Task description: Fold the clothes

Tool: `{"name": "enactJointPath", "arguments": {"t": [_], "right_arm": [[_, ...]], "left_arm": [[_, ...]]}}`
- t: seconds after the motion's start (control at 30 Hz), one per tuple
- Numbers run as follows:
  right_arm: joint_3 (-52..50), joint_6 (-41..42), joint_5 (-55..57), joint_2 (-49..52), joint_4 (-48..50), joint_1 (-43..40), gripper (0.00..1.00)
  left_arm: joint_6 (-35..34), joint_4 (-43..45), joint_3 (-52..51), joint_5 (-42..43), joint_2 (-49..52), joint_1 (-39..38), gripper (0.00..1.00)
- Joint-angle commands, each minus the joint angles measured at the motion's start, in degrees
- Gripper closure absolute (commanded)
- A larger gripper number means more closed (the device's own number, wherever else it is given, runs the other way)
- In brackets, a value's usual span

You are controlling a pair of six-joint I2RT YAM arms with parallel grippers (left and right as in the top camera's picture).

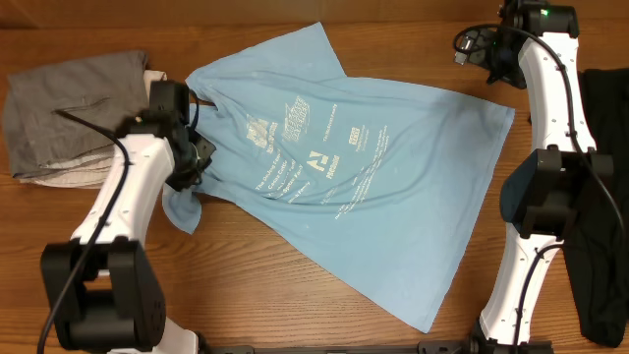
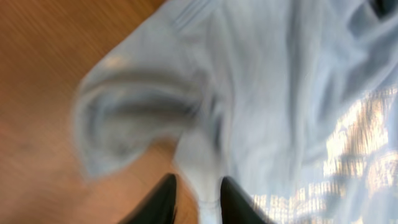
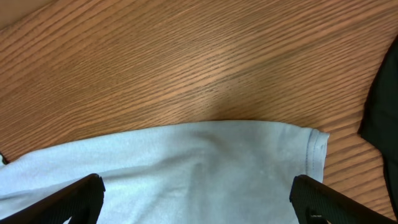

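Left of the T-shirt (image 1: 393, 187) lies a heap of grey clothing (image 1: 69, 113). The left tool (image 2: 198, 196) hovers above the shirt's left edge. The light blue shirt lies spread out on the wooden surface (image 1: 275, 305) with its white print facing up, too small to read. The right tool (image 3: 196, 199) hangs spread wide over the shirt's right hemmed corner. Black cloth (image 1: 604, 197) lies right of the shirt.

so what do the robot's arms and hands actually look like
The left arm and right arm are the same build: smooth white rounded shells joined by bulky black joint blocks. A thin black cable runs along each. A small green light glows near the right arm's far end. The left hand and right hand each have two plain black fingers.
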Motion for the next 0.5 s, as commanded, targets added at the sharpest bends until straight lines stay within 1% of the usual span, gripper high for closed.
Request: {"name": "enactJointPath", "arguments": {"t": [0.0,0.1,0.17,0.2,0.27,0.37,0.47], "right_arm": [[1.0,0.2,0.1,-0.7,0.2,-0.2,0.00],[1.0,0.2,0.1,-0.7,0.2,-0.2,0.00],[1.0,0.2,0.1,-0.7,0.2,-0.2,0.00],[1.0,0.2,0.1,-0.7,0.2,-0.2,0.00],[1.0,0.2,0.1,-0.7,0.2,-0.2,0.00],[1.0,0.2,0.1,-0.7,0.2,-0.2,0.00],[1.0,0.2,0.1,-0.7,0.2,-0.2,0.00]], "left_arm": [[2.6,-7.1,4.7,-2.5,-2.3,-2.3,0.62],[2.4,-12.1,3.1,-2.7,-2.0,-4.4,0.56],[0.5,-13.3,1.2,-3.4,-1.7,-5.4,0.50],[-1.7,-12.8,-0.9,-4.1,-1.3,-5.9,0.44],[-3.1,-12.4,-3.1,-4.1,-0.7,-5.9,0.43],[-4.7,-12.2,-6.0,-4.3,0.5,-5.6,0.45],[-5.2,-8.9,-8.8,-4.1,1.8,-5.0,0.48]]}}
